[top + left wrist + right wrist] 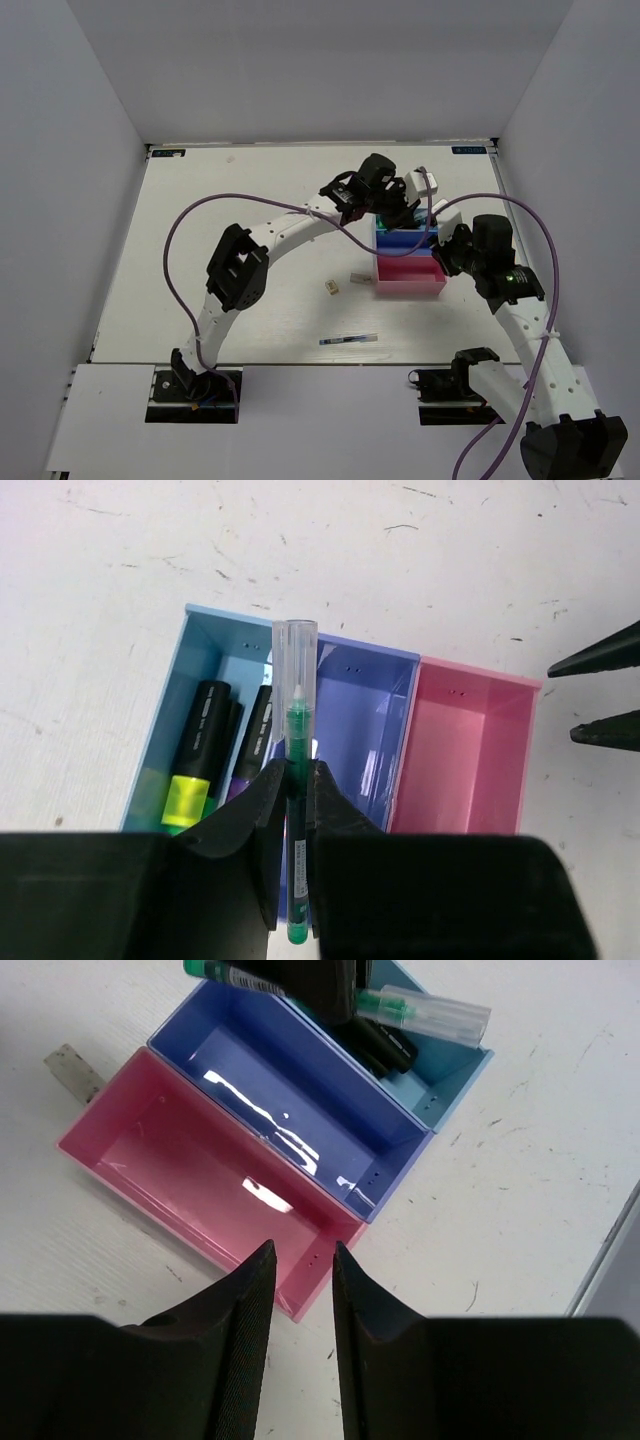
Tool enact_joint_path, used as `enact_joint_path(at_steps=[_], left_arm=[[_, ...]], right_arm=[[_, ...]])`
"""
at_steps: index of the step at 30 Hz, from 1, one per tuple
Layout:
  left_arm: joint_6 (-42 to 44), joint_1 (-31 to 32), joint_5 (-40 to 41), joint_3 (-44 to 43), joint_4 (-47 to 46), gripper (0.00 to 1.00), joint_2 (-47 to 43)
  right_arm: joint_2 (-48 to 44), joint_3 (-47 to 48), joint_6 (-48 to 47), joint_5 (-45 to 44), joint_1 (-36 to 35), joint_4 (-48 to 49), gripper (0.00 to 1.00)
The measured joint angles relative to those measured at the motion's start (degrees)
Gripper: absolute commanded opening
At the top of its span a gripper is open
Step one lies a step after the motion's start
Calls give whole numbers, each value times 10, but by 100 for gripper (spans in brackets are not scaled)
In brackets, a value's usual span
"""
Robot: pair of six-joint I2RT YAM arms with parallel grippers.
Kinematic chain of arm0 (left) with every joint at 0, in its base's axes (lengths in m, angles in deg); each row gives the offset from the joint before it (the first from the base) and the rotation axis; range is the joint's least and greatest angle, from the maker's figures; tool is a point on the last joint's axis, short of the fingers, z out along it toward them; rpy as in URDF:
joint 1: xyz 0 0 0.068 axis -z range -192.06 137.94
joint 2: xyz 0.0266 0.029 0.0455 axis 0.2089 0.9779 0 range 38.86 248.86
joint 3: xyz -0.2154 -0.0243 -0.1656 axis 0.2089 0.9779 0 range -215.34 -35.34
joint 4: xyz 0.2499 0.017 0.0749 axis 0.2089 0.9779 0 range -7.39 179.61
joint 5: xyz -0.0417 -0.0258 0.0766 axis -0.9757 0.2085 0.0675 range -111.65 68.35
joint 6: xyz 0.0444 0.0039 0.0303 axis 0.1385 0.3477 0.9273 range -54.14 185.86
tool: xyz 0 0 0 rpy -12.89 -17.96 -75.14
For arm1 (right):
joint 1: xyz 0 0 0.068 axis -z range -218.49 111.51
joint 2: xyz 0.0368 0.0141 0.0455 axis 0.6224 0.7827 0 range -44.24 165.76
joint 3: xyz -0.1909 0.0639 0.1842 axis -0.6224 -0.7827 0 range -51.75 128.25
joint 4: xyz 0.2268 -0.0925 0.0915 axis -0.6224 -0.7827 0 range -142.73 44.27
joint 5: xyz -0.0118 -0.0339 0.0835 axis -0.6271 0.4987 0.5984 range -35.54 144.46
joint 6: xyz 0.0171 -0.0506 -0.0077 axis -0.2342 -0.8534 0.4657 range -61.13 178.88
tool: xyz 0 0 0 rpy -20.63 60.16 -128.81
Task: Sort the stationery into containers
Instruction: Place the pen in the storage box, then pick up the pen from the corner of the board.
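Observation:
The organiser [408,290] has light blue, darker blue and pink bins. My left gripper [295,770] is shut on the greenish pen [296,715], holding it above the wall between the light blue bin [200,650] and the darker blue bin [365,720]. The yellow highlighter [197,750] and the purple highlighter [252,745] lie in the light blue bin, with a third mostly hidden between them. My right gripper [300,1260] is open and empty over the near corner of the pink bin [180,1180]. The pink and darker blue bins [280,1080] are empty.
Two pale erasers [331,287] [355,277] lie on the table left of the organiser; one shows in the right wrist view [75,1072]. The blue pen [348,340] lies near the front edge. White walls enclose the table.

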Motion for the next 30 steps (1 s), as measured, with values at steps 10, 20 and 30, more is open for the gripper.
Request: enact_joint_path(at_steps=[10, 20, 30], left_arm=[[-53, 0, -17, 6, -54, 0, 39], [-78, 0, -2, 43, -94, 40, 39], [-88, -3, 26, 81, -99, 20, 31]], right_arm=[[-6, -1, -10, -17, -1, -4, 41], [-9, -7, -20, -28, -3, -5, 49], [-11, -15, -24, -31, -4, -6, 42]])
